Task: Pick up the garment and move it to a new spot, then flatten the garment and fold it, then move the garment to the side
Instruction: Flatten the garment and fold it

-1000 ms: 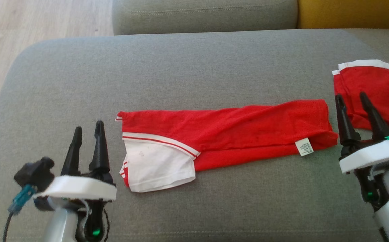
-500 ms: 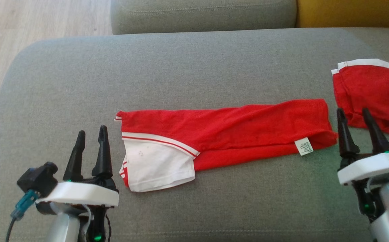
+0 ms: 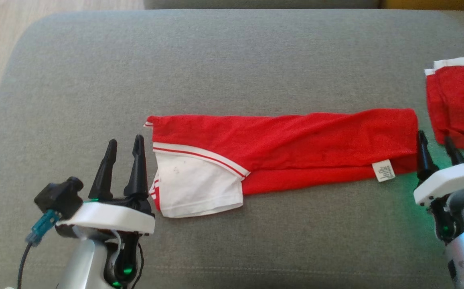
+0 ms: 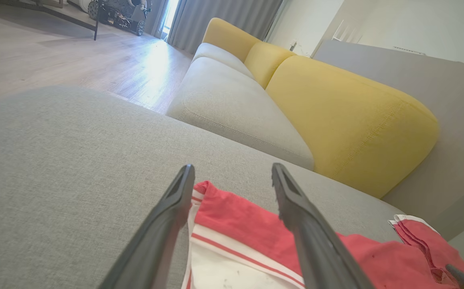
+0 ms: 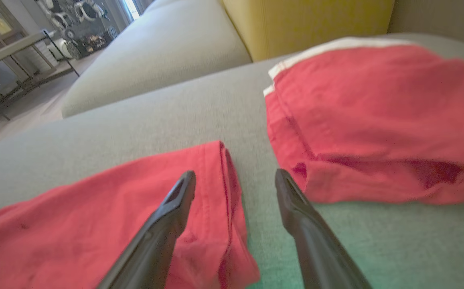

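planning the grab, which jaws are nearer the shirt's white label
Right. The right jaws sit just right of the label, at that end of the shirt; the left jaws are at the far end, by the white sleeve.

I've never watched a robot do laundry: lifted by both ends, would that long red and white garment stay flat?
Probably not: the garment lies limp in soft creases, so its middle would likely sag. It looks thin, so probably light. Pushed, it might bunch up on the coarse weave of the cushion.
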`<state>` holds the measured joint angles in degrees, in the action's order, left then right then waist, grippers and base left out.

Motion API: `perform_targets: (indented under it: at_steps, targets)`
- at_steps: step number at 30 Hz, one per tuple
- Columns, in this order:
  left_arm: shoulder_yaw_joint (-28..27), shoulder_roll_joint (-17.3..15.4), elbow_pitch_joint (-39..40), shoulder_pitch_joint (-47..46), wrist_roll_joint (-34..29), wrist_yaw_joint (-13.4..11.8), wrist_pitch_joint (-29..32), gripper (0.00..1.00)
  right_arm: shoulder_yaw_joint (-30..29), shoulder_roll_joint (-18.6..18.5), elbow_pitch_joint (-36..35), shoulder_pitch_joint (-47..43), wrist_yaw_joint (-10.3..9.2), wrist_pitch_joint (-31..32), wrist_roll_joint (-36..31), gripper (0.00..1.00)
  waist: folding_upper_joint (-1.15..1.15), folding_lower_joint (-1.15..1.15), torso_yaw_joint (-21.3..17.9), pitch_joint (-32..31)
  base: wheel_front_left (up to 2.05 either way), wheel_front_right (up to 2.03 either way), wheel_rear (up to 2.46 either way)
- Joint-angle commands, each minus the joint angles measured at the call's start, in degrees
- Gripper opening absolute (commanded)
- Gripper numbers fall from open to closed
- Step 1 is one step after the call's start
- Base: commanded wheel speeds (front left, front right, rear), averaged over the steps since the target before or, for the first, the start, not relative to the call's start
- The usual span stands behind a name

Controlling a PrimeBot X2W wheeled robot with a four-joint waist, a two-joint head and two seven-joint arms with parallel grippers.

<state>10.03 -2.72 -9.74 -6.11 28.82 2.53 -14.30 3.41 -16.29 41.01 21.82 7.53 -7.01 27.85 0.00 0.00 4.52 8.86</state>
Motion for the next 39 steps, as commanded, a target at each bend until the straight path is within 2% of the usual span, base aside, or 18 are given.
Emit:
perform_targets:
  at_steps: [1,4,13,14,15,16,22,30,39]
  targets:
    - [-1.4,-0.2,1.4,-2.6,-0.1,-0.2,-0.7,1.00,0.8,0.1,0.5,2.1,-0.04,0.4,0.5,1.00,0.00,0.00,0.7,0.5,0.00,0.00,0.00]
    - [-1.1,-0.2,1.2,-2.9,-0.4,-0.3,-0.7,1.00,1.4,0.8,5.8,3.4,-0.04,1.2,1.5,1.00,0.00,0.00,1.7,0.6,0.00,0.00,0.00]
    - [-0.7,-0.2,1.3,-2.8,-0.4,-0.5,-0.7,1.00,6.7,1.8,12.9,3.7,-0.04,3.2,3.9,1.00,0.00,0.00,2.6,0.4,0.00,0.00,0.00]
    - [-0.7,-0.2,1.2,-2.8,-0.4,-0.5,-0.7,1.00,7.1,2.2,13.2,3.8,-0.04,3.2,4.9,0.58,0.00,0.00,2.6,0.4,0.00,0.00,0.00]
    - [-0.6,-0.2,1.2,-2.7,-0.4,-0.6,-0.7,1.00,7.6,2.3,13.4,4.0,-0.04,3.3,5.5,0.11,0.00,0.00,2.6,0.2,0.00,0.00,0.00]
    - [-0.6,-0.2,1.2,-2.7,-0.4,-0.6,-0.7,1.00,8.3,2.3,13.5,4.0,-0.04,3.2,5.8,0.00,0.00,0.00,2.6,0.1,0.00,0.00,0.00]
    - [-1.2,-0.2,0.9,-2.1,-0.4,-0.6,-0.7,1.00,10.5,1.2,12.5,4.4,-0.04,0.5,9.4,0.00,0.00,0.00,1.7,-1.6,0.00,0.00,0.00]
    - [-2.3,-0.2,0.8,-0.5,-0.2,-0.2,-0.7,1.00,11.6,-2.1,11.2,4.4,-0.04,-2.1,11.6,0.00,0.00,0.00,0.0,-4.2,0.00,0.00,0.00]
    - [-2.4,-0.2,1.2,-0.2,0.5,-0.3,-0.7,1.00,7.8,-7.0,13.4,6.0,-0.04,-4.5,10.7,0.00,0.00,0.00,-1.5,-4.8,0.00,0.00,0.00]
